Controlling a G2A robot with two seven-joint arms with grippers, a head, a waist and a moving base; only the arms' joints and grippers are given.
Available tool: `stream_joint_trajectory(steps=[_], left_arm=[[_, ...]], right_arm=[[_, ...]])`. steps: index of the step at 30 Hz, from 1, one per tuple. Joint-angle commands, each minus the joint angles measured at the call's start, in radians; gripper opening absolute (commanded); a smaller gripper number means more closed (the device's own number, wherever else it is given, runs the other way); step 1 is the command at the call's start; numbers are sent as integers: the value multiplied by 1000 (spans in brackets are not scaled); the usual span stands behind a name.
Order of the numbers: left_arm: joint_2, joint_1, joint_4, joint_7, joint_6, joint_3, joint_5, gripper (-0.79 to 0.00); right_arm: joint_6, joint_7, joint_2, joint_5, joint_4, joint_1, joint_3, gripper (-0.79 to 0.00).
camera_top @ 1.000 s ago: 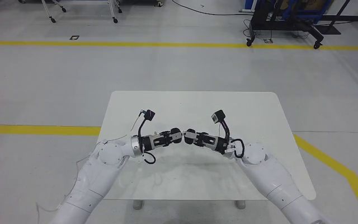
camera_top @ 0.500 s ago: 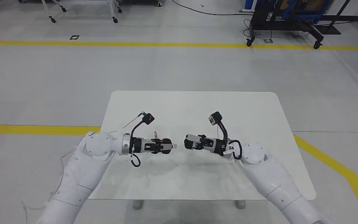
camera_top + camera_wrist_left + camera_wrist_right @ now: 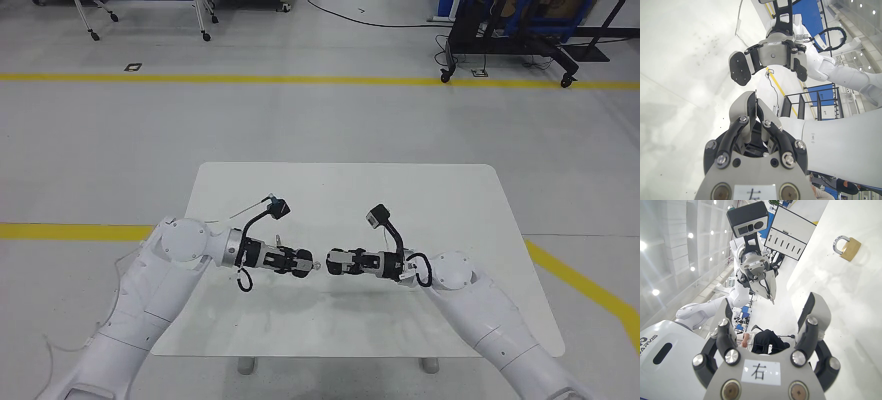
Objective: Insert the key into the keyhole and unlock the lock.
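Clenching a small silver metal key, the left gripper faces the released right gripper; a brass padlock lies on the white table.

Left gripper is clamped on the key, right gripper is held spread wide, both pointed tip-to-tip.

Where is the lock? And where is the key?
lock [image 3: 850,248]: right wrist view, on its brass body.
key [image 3: 772,300]: right wrist view, on the metal tip that pokes out.
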Motion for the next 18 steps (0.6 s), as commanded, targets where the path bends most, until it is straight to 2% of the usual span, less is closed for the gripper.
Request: stream_joint_trajectory(steps=[1,3,7,9,15,18], left_arm=[[-1,-3,2,8,0,7,1,-785],[-1,-5,4,13,-2,12,1,-785],[-1,-6,2,19,-4,24,2,-785],[-1,-5,0,23,-7,29,3,-785],[0,-11,-1,32,-8,39,-3,-785],[0,-17,0,34,-7,43,-6,-785]], right_arm=[[2,3,0,-2,1,1,0,-514],[6,9,-1,-2,2,2,-2,-622],[11,10,-2,-10,3,4,-3,-668],[14,8,-2,-14,4,5,-3,-773],[21,16,-4,-17,5,6,-5,-736],[23,17,-4,-16,6,6,-4,-668]])
